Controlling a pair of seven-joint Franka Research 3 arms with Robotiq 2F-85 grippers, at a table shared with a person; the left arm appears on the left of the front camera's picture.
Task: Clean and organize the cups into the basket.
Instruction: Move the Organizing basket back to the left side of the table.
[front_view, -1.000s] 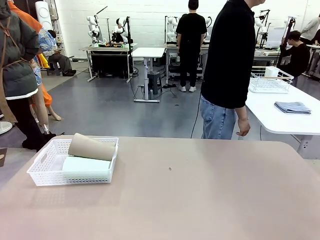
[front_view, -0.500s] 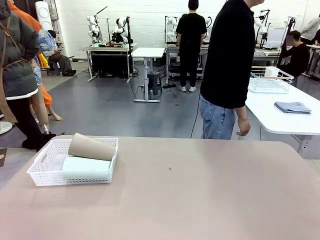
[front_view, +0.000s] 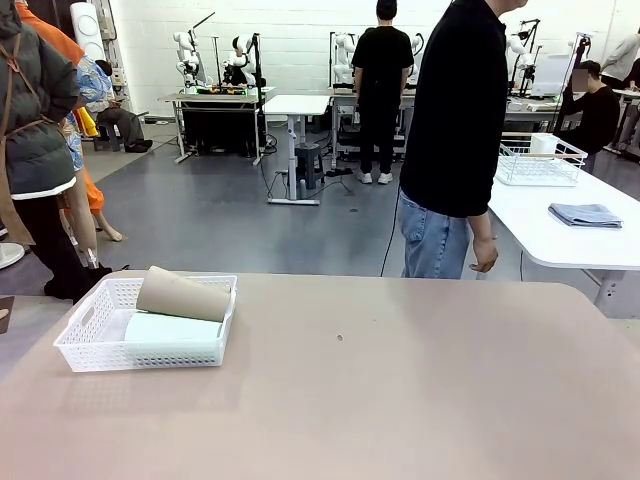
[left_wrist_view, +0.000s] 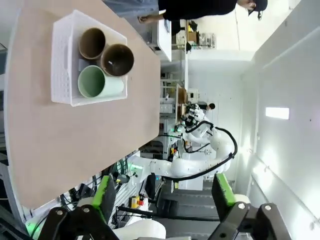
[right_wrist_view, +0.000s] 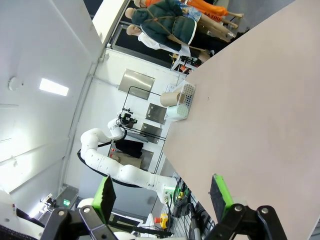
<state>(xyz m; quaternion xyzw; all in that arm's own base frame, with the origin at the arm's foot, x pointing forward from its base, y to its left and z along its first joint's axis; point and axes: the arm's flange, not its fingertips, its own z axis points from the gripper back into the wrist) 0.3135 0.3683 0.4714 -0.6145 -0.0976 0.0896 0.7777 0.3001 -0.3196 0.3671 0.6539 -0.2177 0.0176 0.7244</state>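
Cups look packed; tan cup (front_view: 183, 294) lies on mint cup (front_view: 172, 336) inside the basket (front_view: 92, 347) at the worktop's (front_view: 400, 380) left; left end effector (left_wrist_view: 161, 196) and right end effector (right_wrist_view: 162, 194) spread, empty, pulled back; likely finished, only a check remains.

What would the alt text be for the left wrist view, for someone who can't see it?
A white lattice basket sits on a tan table holding three cups lying down with mouths toward the camera: two brown cups and a mint green cup. The left gripper is open above the table, holding nothing.
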